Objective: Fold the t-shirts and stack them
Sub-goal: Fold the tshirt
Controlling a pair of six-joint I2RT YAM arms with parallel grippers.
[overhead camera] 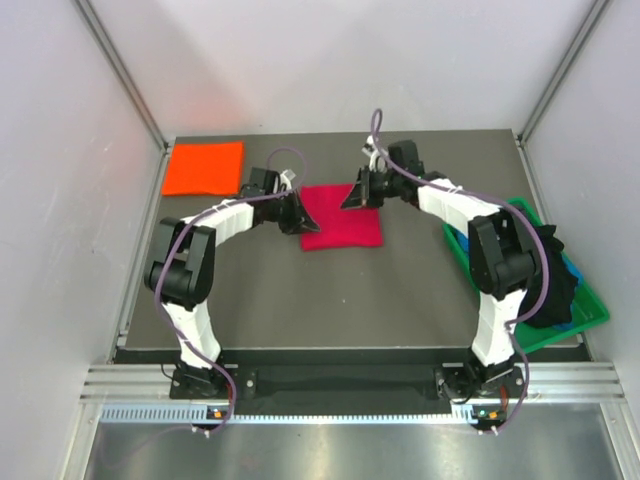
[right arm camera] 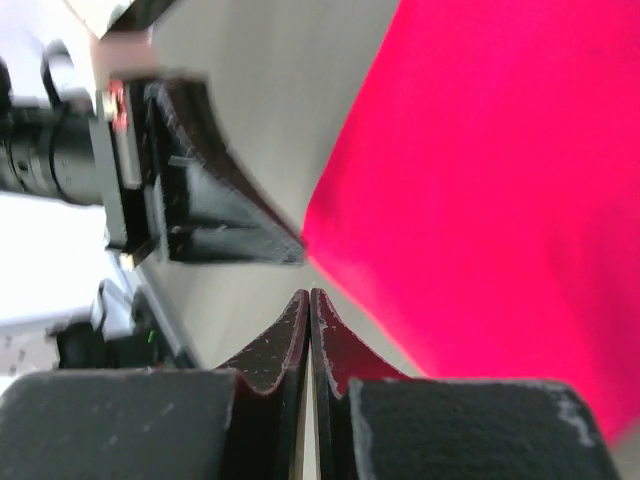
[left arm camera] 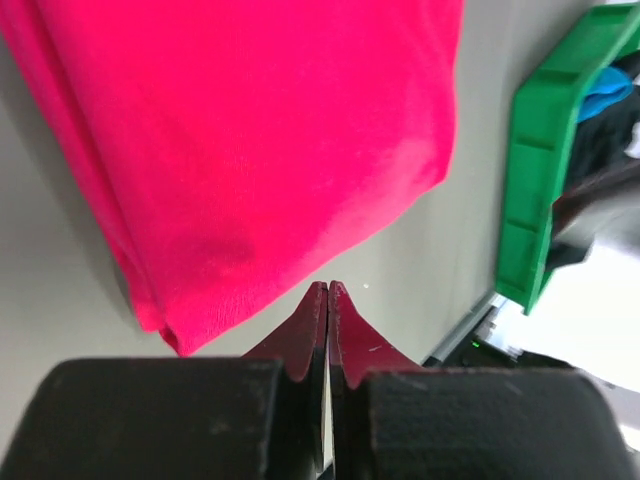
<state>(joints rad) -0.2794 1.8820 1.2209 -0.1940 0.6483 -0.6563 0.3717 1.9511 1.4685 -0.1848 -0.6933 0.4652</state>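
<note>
1. From the top view, we see the red shirt (overhead camera: 342, 225) lying as a folded rectangle in the middle of the surface (overhead camera: 300, 300). The orange shirt (overhead camera: 204, 167) is folded flat at the far left corner, well apart. Dark shirts (overhead camera: 550, 275) are heaped in the green bin (overhead camera: 590, 300) on the right. The left tool (overhead camera: 299, 214) sits at the red shirt's left edge and the right tool (overhead camera: 357, 195) at its far edge.
2. In the left wrist view, the left tool is pinched together on nothing, its tips just off the cloth. The shirt looks smooth, with a thick layered fold along one side.
3. In the right wrist view, the right tool is likewise closed and empty beside a corner of the shirt.
4. We judge the fold finished and stacking next. Both tools would need to part, pinch every layer at the edge, then carry the shirt level to the orange one.
</note>
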